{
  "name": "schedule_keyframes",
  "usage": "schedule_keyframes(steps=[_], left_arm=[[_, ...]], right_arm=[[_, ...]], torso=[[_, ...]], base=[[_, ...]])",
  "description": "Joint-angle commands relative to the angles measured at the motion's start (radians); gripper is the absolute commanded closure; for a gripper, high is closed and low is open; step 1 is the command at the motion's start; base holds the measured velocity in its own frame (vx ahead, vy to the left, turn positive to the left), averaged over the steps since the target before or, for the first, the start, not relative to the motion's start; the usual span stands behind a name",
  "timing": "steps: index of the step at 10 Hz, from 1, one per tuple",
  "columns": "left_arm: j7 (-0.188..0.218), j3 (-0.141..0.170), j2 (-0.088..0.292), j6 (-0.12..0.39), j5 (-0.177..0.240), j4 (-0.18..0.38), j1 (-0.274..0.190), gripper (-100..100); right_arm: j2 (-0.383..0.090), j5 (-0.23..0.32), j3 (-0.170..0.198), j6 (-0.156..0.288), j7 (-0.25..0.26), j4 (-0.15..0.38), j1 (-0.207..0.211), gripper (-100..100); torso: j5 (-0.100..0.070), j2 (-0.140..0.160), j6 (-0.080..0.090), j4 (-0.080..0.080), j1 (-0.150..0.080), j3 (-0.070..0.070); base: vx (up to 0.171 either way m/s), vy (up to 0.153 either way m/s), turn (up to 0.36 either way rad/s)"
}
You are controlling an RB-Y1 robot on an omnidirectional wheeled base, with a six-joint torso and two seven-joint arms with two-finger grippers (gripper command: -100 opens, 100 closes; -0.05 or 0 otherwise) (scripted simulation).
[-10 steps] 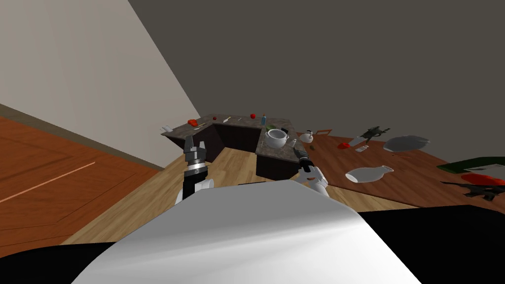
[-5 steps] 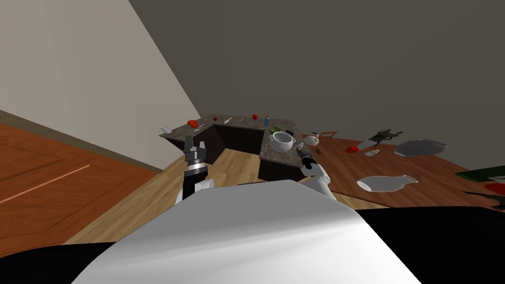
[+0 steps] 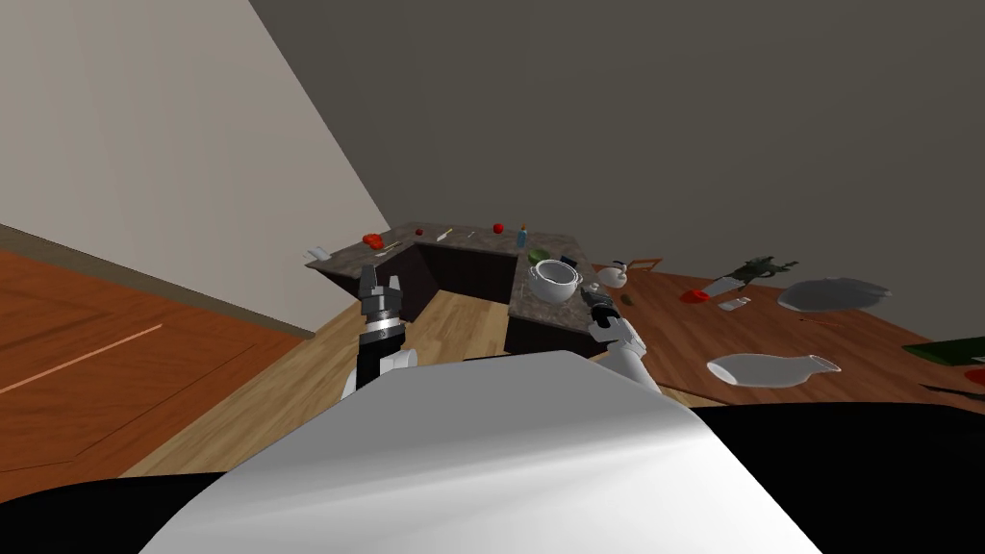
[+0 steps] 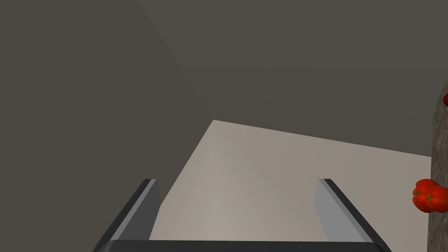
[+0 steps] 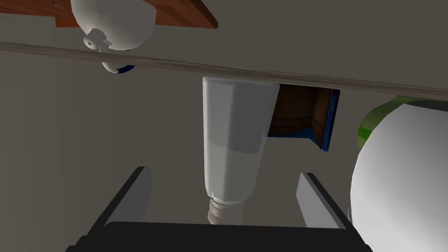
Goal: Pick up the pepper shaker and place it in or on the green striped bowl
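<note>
The pepper shaker (image 5: 234,144), a pale faceted bottle, stands on the stone counter (image 3: 539,306) between my right gripper's (image 5: 224,173) open fingers, with a gap on each side. Beside it is a big white pot (image 5: 402,175), and the rim of the green bowl (image 5: 372,122) peeks out behind the pot. From the head, my right gripper (image 3: 587,296) is at the counter's near right corner beside the pot (image 3: 553,281), with the green bowl (image 3: 537,256) just past it. My left gripper (image 3: 380,279) is raised over the floor, open and empty (image 4: 236,180).
A white teapot (image 3: 614,275), a fallen white vase (image 3: 770,368), a grey plate (image 3: 832,293) and small items lie on the wooden table to the right. Red peppers (image 3: 373,239), an apple (image 3: 498,228) and a blue bottle (image 3: 523,236) sit on the back counter.
My view has turned, sliding the counter and table rightward. My right hand has closed in on the shaker at the counter's corner. The left arm has stayed put.
</note>
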Motion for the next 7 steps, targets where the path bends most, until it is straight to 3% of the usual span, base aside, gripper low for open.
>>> schedule_keyframes(steps=[1, 2, 6, 7], left_arm=[[0.0, 0.0, 0.0, 0.0, 0.0, 0.0, 0.0, 0], [0.0, 0.0, 0.0, 0.0, 0.0, 0.0, 0.0, 0], [0.0, 0.0, 0.0, 0.0, 0.0, 0.0, 0.0, 0], [0.0, 0.0, 0.0, 0.0, 0.0, 0.0, 0.0, 0]], right_arm=[[0.0, 0.0, 0.0, 0.0, 0.0, 0.0, 0.0, -100], [0.0, 0.0, 0.0, -0.001, 0.0, 0.0, 0.0, 100], [0.0, 0.0, 0.0, -0.001, 0.0, 0.0, -0.001, 100], [0.0, 0.0, 0.0, -0.001, 0.0, 0.0, -0.001, 0]], torso=[[0.0, 0.0, 0.0, 0.0, 0.0, 0.0], [0.0, 0.001, 0.0, 0.0, 0.001, 0.0], [0.0, 0.004, 0.0, 0.0, 0.002, 0.002], [0.0, 0.004, 0.0, 0.0, 0.002, 0.002]], base=[[0.059, -0.034, 0.008], [0.008, -0.005, 0.001], [0.0, 0.0, 0.0], [0.0, 0.0, 0.0]])
